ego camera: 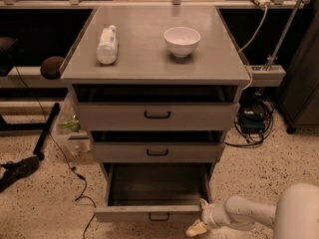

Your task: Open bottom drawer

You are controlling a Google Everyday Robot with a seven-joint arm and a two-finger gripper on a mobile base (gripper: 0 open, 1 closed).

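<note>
The bottom drawer [149, 212] of the grey cabinet stands pulled out far, its dark empty inside showing and its small black bar handle [158, 216] at the front. My gripper [198, 225] is at the drawer's front right corner, low near the floor, on the end of my white arm [244, 214]. The middle drawer [157, 152] and the top drawer [157, 115] are each pulled out a little.
On the cabinet top lie a plastic bottle [106, 44] on its side and a white bowl [182, 41]. Cables [254, 121] lie on the floor at the right, a dark shoe [17, 170] and a cord at the left. A dark bench runs behind.
</note>
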